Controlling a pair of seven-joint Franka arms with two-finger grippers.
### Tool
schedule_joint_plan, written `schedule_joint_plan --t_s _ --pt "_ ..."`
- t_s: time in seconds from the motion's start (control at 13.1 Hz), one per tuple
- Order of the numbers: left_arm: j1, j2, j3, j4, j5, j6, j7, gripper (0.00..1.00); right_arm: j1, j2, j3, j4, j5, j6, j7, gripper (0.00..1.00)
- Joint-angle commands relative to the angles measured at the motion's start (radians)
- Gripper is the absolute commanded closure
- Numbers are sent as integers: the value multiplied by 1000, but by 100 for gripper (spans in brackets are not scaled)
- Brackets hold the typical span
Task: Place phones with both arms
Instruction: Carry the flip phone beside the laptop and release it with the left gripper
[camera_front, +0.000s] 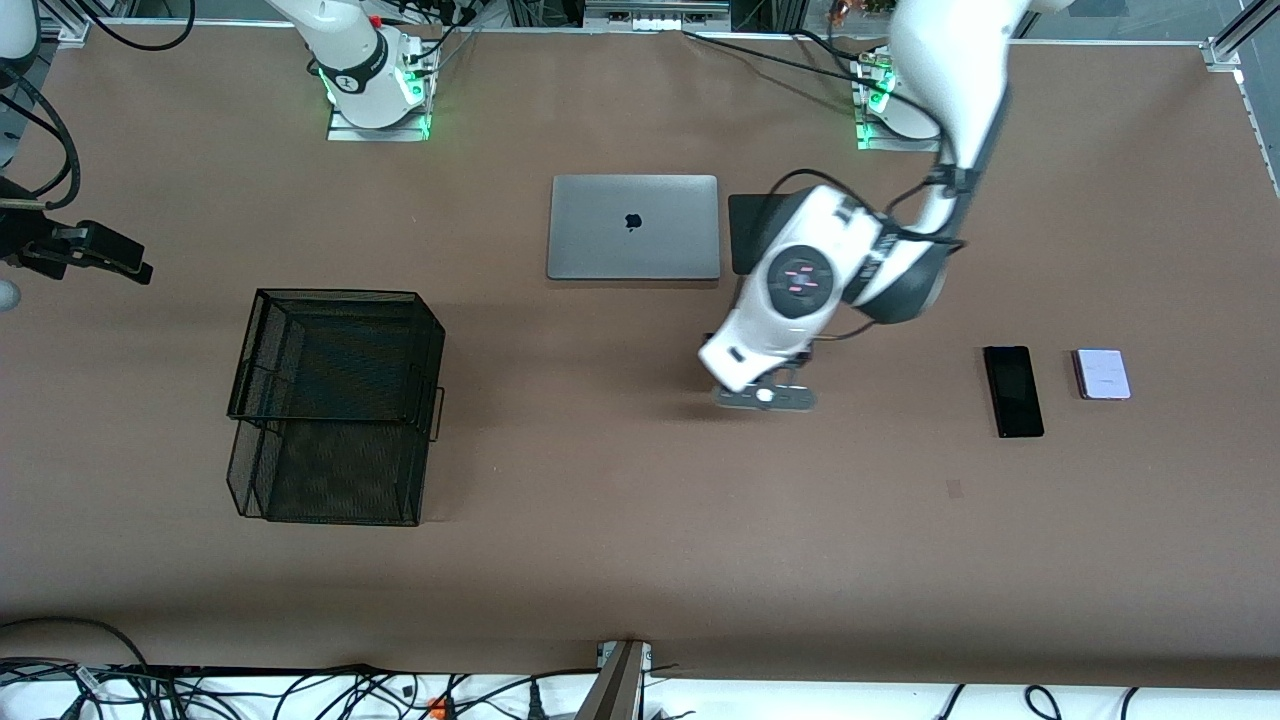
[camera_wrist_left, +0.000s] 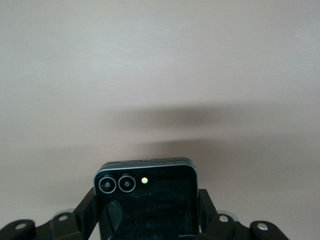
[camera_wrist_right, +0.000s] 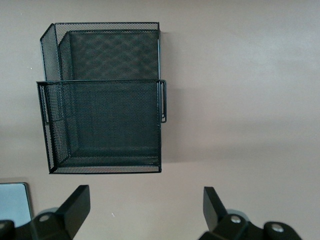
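Note:
My left gripper (camera_wrist_left: 145, 207) is shut on the small squarish black phone (camera_wrist_left: 147, 200), whose two camera lenses show in the left wrist view. In the front view the left arm's hand (camera_front: 790, 300) hangs over bare table near the laptop's corner and hides that phone. A long slim black phone (camera_front: 1013, 390) and a pale lilac squarish phone (camera_front: 1101, 374) lie side by side toward the left arm's end of the table. My right gripper (camera_wrist_right: 146, 205) stands open with nothing between its fingers, and shows at the right arm's end of the table (camera_front: 100, 255).
A two-tier black mesh basket (camera_front: 330, 400) stands toward the right arm's end, also seen as the basket (camera_wrist_right: 102, 100) in the right wrist view. A closed silver laptop (camera_front: 633, 227) lies mid-table with a black pad (camera_front: 752, 225) beside it, partly under the left arm.

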Motion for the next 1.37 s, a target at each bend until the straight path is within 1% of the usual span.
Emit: schedule_joint_plan --t_s 0.0,0.23,0.3,0.38,0.53,0.76,0.84,0.91,0.99,1.3 --pt "-82 131 17 170 -27 6 -60 80 -6 -12 6 -12 5 7 12 0" --pt "-116 177 17 164 -34 144 -106 79 -6 -12 6 -12 5 7 12 0" --pt "-133 195 17 164 -32 178 -112 76 -6 -12 6 -12 4 7 14 0" --pt "-155 209 17 161 -31 210 -112 75 -6 -12 6 -12 4 7 12 0" --pt "-185 237 17 159 -26 249 -112 75 -6 -12 6 -12 5 7 12 0" --pt "-200 281 17 156 -20 309 -108 74 -6 -12 6 -12 4 6 12 0" --pt "-200 286 17 156 -18 315 -108 67 -6 -12 6 -12 4 6 12 0" --pt "-200 286 17 156 -18 315 -108 48 -6 -12 4 -12 4 6 12 0" --pt "-200 281 17 156 -20 313 -111 0 -6 -12 6 -12 4 6 12 0" --pt "-193 255 17 156 -18 292 -106 0 -6 -11 4 -12 4 7 12 0"
